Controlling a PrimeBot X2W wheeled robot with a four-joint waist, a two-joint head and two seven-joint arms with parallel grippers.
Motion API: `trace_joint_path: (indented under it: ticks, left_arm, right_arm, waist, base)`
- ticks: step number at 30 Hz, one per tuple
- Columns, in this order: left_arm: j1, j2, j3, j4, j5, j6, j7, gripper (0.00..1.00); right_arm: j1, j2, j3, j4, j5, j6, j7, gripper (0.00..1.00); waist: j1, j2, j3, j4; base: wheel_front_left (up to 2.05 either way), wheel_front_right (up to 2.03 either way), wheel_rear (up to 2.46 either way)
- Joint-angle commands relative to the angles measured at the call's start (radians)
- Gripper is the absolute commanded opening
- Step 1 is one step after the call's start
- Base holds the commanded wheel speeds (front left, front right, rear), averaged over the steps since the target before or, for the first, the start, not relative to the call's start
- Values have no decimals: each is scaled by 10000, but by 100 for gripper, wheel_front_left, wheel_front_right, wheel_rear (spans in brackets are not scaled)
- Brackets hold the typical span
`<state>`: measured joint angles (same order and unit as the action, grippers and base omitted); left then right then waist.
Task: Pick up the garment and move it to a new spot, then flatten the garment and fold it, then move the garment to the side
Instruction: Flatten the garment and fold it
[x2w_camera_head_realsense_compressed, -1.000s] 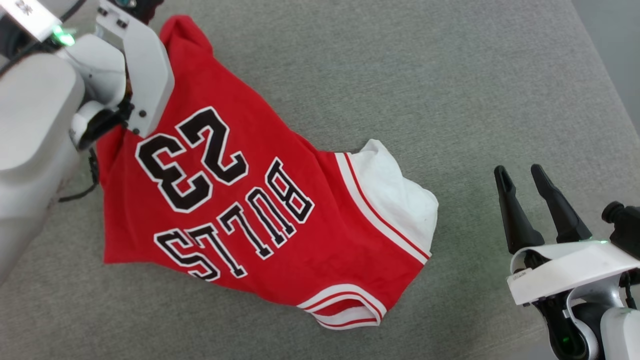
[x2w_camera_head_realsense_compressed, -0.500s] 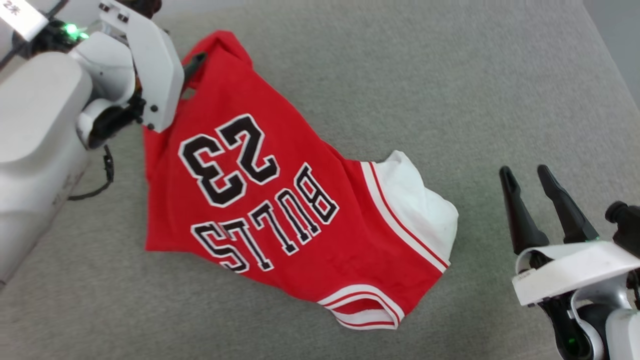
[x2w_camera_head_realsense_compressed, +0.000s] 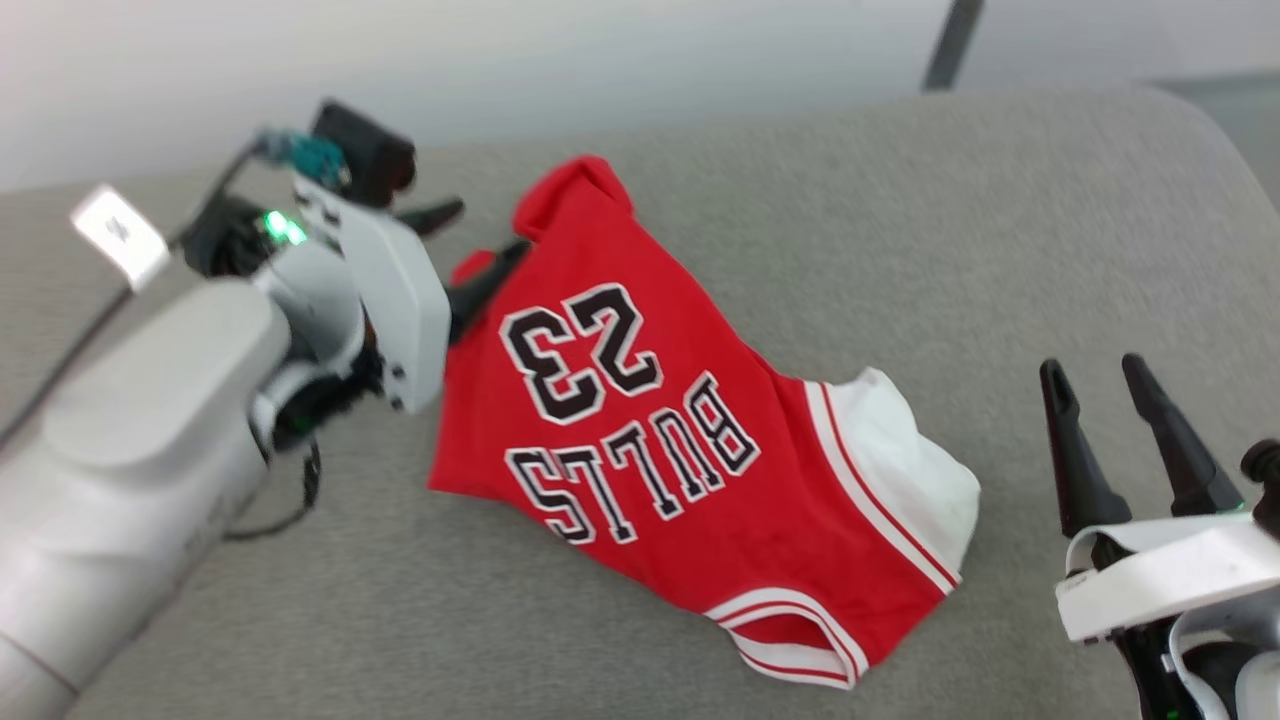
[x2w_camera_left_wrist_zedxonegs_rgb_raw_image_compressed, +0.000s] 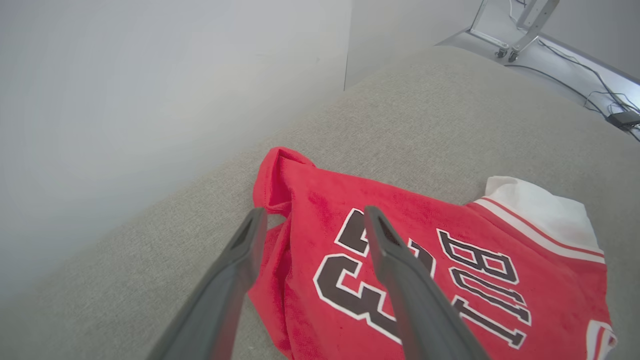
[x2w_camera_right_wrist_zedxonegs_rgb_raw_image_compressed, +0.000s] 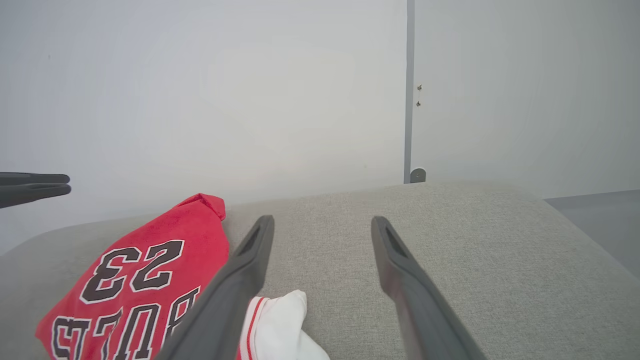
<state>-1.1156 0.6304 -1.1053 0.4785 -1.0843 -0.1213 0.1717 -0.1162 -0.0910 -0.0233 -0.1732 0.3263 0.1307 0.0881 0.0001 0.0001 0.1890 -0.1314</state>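
The garment (x2w_camera_head_realsense_compressed: 690, 480) lies rumpled on the grey cushion (x2w_camera_head_realsense_compressed: 900, 220), its lettering upside down to you and one white sleeve (x2w_camera_head_realsense_compressed: 920, 470) bunched at the right. Your left gripper (x2w_camera_head_realsense_compressed: 488, 228) stands wide open beside the curled red corner (x2w_camera_head_realsense_compressed: 575, 190). Your right gripper (x2w_camera_head_realsense_compressed: 1092, 366), also spread wide and empty, waits well apart from the sleeve. To flatten the cloth, pinch opposite edges low and draw them apart evenly, without lifting it.

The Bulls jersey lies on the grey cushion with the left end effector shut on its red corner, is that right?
No. The left end effector is open, its fingers apart over that corner, as the left wrist view shows. The Bulls jersey does lie on the grey cushion.
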Motion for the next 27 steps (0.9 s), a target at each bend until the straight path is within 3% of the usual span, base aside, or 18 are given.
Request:
trace_joint_path:
  ticks: [1,7,18,23,27]
  left_arm:
    - [252,18,17,-139,-79,111,-153,100]
    - [1318,450,337,-821,-183,747,-1338,100]
    - [3657,1734,1297,-1774,-484,2123,-3997,100]
    - [4696,2000,2148,-2419,-356,2751,-4349,100]
    - [5812,1777,3714,-3207,287,3240,-4365,100]
  right_arm:
    - [180,-51,-5,14,-106,1,8,100]
    - [494,-85,-88,239,4,1,674,100]
    - [625,-430,-736,611,28,1,2971,100]
    - [416,-610,-1180,862,66,1,3898,100]
    - [286,-818,-1497,1154,92,1,4611,100]
  waist:
    - [-1,-1,-920,881]
    - [-1,-1,-1505,1354]
    - [-1,-1,-1691,2234]
    - [-1,-1,-1512,2610]
    - [-1,-1,-1310,2866]
  base:
    - [0,0,0]
    - [0,0,0]
    - [0,0,0]
    - [0,0,0]
    - [0,0,0]
